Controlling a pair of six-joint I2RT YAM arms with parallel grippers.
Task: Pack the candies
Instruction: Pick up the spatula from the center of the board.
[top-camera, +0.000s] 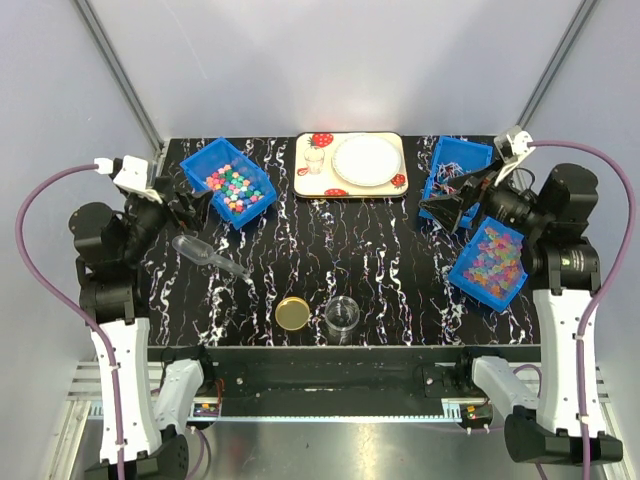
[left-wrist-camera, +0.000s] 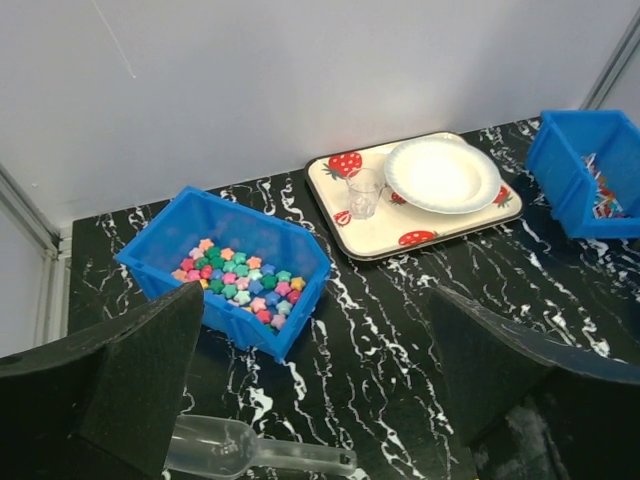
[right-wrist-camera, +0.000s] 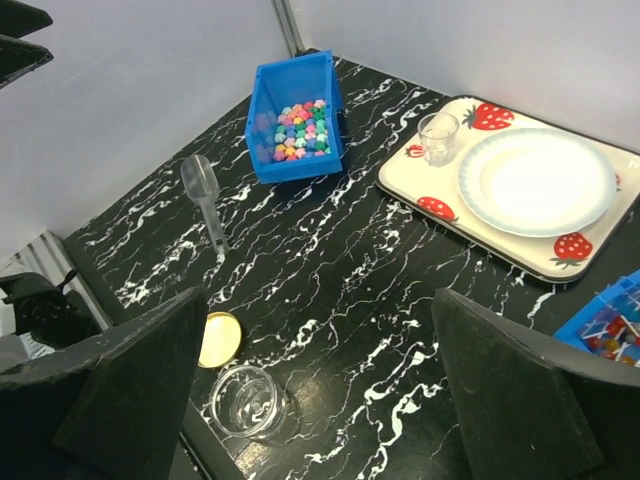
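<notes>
Both my end effectors are open and hold nothing. The left end effector (top-camera: 193, 203) hovers just beside the blue bin (top-camera: 200, 158) that holds the candies (top-camera: 236, 186), at the far left of the table (top-camera: 380, 260). The right end effector (top-camera: 447, 207) is well apart, over the bins on the right side. The clear scoop (top-camera: 208, 255) lies near my left one, its handle pointing toward the open jar (top-camera: 341, 316), and the yellow lid (top-camera: 293, 313) lies beside that jar. I judge that the step in hand is to take the scoop. I should grip the handle squarely at its middle, so that the bowl does not tilt or twist when I dig into the candies.
</notes>
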